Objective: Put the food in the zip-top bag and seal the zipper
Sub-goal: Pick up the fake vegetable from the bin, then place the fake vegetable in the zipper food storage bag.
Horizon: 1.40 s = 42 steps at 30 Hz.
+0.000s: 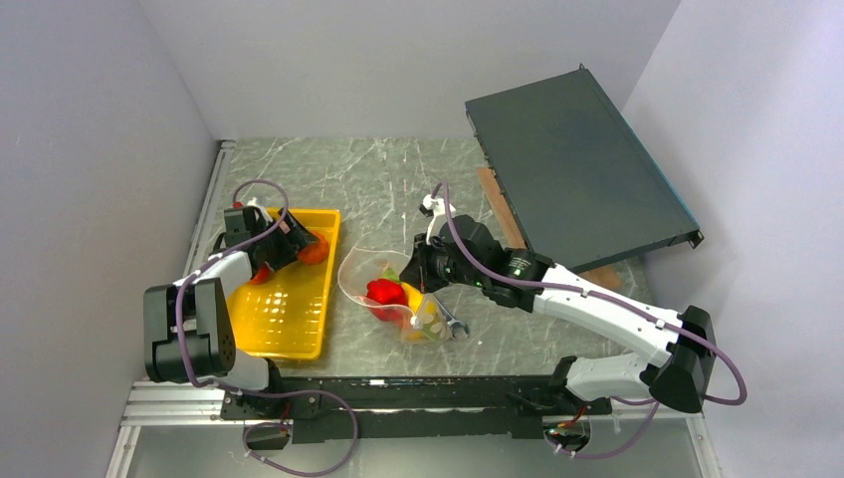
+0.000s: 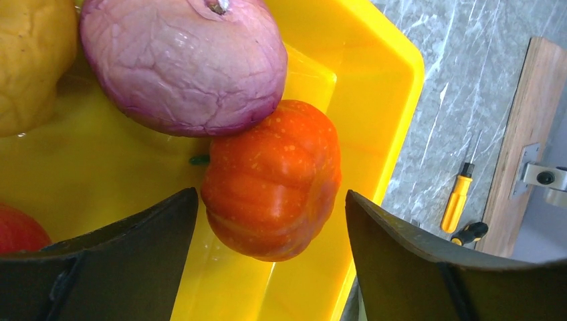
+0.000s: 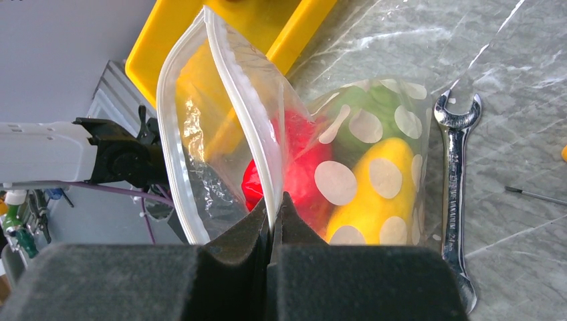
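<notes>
Our left gripper (image 2: 272,200) gapes wide astride the ribbed orange toy pumpkin (image 2: 271,160), gripping nothing yet. The pumpkin sits at the 1 o'clock corner of the yellow plastic tray (image 2: 394,87). We should close squarely across the ribs, low enough that the glossy shell cannot squirt out. The left arm reaches toward 12, wrist pitched down. At the tray's 3 o'clock, our right gripper (image 3: 274,224), its arm stretched toward 10, pinches the white zipper strip (image 3: 235,100) tight, holding the clear dotted plastic bag (image 3: 348,124) agape.
</notes>
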Tool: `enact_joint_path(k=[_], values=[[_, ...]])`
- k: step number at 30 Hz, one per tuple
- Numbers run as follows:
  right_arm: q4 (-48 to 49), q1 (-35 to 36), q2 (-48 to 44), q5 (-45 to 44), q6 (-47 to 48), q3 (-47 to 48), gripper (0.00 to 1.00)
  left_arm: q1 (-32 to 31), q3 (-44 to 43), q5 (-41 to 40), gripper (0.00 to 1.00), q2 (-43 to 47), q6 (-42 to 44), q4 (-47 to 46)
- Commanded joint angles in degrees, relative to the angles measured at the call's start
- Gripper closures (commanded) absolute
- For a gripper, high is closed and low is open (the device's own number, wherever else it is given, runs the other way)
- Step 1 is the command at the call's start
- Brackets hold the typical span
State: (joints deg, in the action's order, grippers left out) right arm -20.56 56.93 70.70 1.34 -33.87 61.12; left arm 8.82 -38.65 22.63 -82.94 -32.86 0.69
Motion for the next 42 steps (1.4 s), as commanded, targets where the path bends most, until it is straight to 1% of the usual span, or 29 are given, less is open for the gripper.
enact_joint_path(k=[1, 6, 9, 11, 12, 15, 18, 20, 23, 25, 27, 30, 33, 36, 40, 42], values=[[1.89, -0.15, -1.81, -0.36, 0.3, 2.69, 1.0, 0.23, -2.11, 2.1, 0.19, -0.47, 0.39, 0.3], [2.65, -0.15, -2.63, -0.17, -0.12, 1.28, 1.0, 0.19, -1.77, 2.57, 0.36, -0.02, 0.88, 0.44], [2.52, -0.15, -2.68, 0.03, -0.16, 1.3, 1.0, 0.21, -2.96, 0.16, 0.44, 1.34, 3.33, 3.68], [2.24, -0.14, -2.68, 0.11, 0.02, 1.58, 1.0, 0.21, -3.26, -2.0, 0.46, 3.0, 4.33, 5.47], [2.27, -0.15, -2.86, 0.07, 0.21, 1.62, 1.0, 0.19, -3.08, -2.63, 0.49, 4.21, 4.72, 5.96], [2.33, -0.15, -3.14, -0.11, 0.63, 1.62, 1.0, 0.05, -2.02, -5.47, 0.51, 8.95, 5.48, 7.91], [2.57, -0.15, -3.35, -0.12, 1.01, 1.61, 1.0, -0.69, -0.9, -9.49, 0.51, 16.43, 6.82, 12.24], [3.26, -0.15, -3.31, 0.03, 1.17, 1.15, 1.0, -0.73, -0.5, -10.04, 0.51, 24.43, 7.42, 16.61], [4.7, -0.24, -2.9, 0.61, 1.37, 0.44, 1.0, -0.74, -2.16, -5.2, 0.52, 35.13, 9.3, 24.91], [5.3, -0.2, -2.32, 1.2, 1.59, 0.37, 1.0, -0.81, -4.44, -1.65, 0.52, 42.84, 8.54, 31.3], [5.82, -0.31, -1.83, 1.59, 1.65, 0.33, 1.0, -0.8, -6.37, 3.08, 0.52, 49.95, 5.65, 34.76], [6.84, -0.28, -1.69, 2.12, 1.58, -0.12, 1.0, -0.87, -6.66, 13.43, 0.56, 58.29, -2.9, 33.5], [7.72, -0.33, -1.71, 2.47, 1.35, -0.74, 1.0, -1.23, -6.3, 19.38, 0.61, 61.67, -10.07, 32.27], [7.9, -0.28, -1.47, 2.93, 1.18, -0.96, 1.0, -1.84, -6.24, 18.67, 0.62, 64.17, -11.89, 33.75], [8.4, -0.33, -1.58, 2.97, 1.0, -1.22, 1.0, -2.13, -3.52, 20.19, 0.64, 65.43, -14.57, 31.7], [8.29, -0.29, -1.6, 2.81, 1.13, -1.14, 1.0, -2.57, -2.81, 19.37, 0.64, 65.88, -14.54, 32.16]])
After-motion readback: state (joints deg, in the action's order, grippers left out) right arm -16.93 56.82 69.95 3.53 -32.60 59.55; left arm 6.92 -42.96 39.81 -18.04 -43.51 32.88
